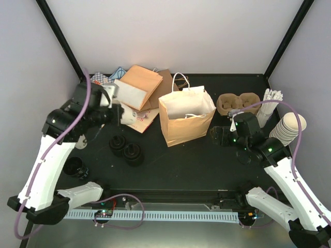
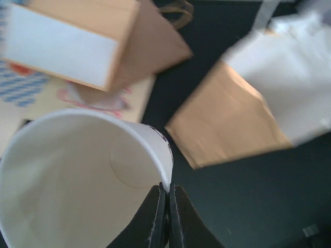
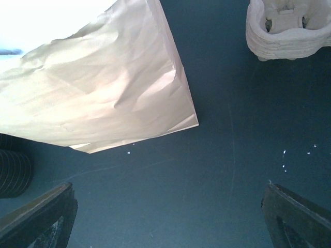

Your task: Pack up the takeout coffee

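My left gripper (image 2: 166,187) is shut on the rim of a lidless cream paper cup (image 2: 77,175), one finger inside the wall and one outside. In the top view the cup (image 1: 128,113) hangs at the back left, over flat packaging and left of the standing brown paper bag (image 1: 186,118). The brown pulp two-cup carrier (image 1: 238,102) sits right of the bag, at the top right of the right wrist view (image 3: 287,28). My right gripper (image 3: 168,217) stands open above bare mat beside the bag's corner (image 3: 98,77). No lidded cup shows.
Black lids (image 1: 126,147) lie in front of the left arm, with another dark stack (image 1: 75,168) near its base. Stacked cream cups (image 1: 289,128) and white sticks (image 1: 270,103) stand at the right edge. Folded bags and boxes (image 1: 139,85) lie at the back left.
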`<act>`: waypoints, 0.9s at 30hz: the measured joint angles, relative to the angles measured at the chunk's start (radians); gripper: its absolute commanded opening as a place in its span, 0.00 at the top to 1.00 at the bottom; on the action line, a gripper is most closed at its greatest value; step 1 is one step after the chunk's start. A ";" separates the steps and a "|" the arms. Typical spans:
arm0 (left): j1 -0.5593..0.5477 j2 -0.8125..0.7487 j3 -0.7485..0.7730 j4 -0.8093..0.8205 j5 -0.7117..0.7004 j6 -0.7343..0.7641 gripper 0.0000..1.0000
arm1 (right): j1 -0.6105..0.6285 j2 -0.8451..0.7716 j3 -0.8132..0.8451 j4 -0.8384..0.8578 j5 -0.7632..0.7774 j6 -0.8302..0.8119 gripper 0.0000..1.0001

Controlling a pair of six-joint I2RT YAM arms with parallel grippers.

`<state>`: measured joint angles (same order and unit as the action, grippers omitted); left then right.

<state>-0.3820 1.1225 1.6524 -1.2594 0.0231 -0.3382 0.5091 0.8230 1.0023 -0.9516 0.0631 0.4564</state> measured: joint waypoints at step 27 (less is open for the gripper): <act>-0.849 0.365 -0.206 0.129 -0.236 -0.033 0.98 | 0.000 -0.033 -0.029 -0.037 0.111 0.104 0.00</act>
<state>-1.2312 1.4872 1.4467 -1.1309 -0.2131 -0.3710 0.5091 0.7898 0.9737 -0.9886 0.1745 0.5602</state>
